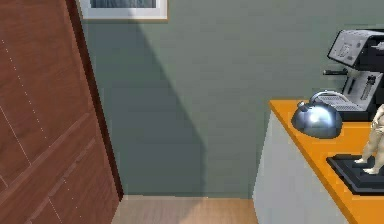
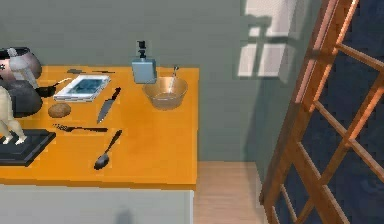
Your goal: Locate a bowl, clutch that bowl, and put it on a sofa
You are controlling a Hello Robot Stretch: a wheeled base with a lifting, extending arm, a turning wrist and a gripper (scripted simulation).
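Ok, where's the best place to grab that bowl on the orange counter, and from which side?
Probably the near rim of the bowl, from above: it stands upright, its rounded wall gives little to hold, bare counter lies in front, and a bottle crowds the far side.

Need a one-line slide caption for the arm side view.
Clear bowl on an orange counter; knife, fork and spoon lie left of it in the picture.
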